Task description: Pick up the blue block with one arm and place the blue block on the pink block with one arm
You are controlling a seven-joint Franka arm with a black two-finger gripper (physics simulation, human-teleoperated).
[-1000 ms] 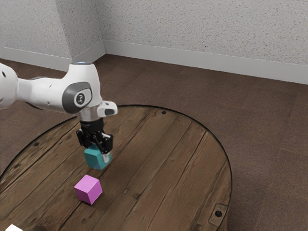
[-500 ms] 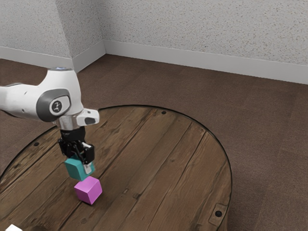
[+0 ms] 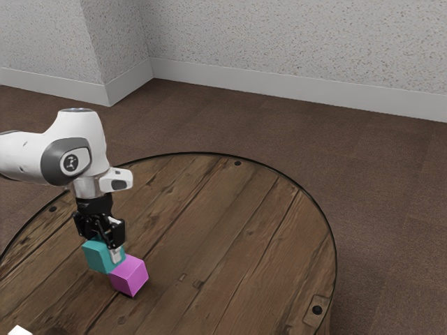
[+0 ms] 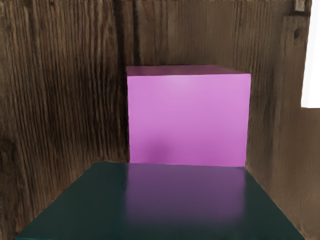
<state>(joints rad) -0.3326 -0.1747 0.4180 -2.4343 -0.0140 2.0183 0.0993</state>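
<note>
My gripper (image 3: 103, 242) is shut on the blue block (image 3: 95, 257), a teal-blue cube that hangs just above the round wooden table (image 3: 237, 230). The pink block (image 3: 130, 276) lies on the table close beside it, toward the exterior view's right and a little lower. In the wrist view the blue block (image 4: 160, 205) sits dark and close under my hand. The pink block (image 4: 187, 120) stands just beyond it, its top face turned to the camera.
A small white object (image 3: 17, 329) lies at the table's near-left edge, and shows in the wrist view as a white patch (image 4: 311, 65) beside the pink block. The table's dark metal rim (image 3: 328, 230) curves round on the exterior view's right. Brown floor surrounds it.
My arm has carried the blue block toward the exterior view's left and downward, from beyond the pink block to right beside it. The pink block has stayed put.
</note>
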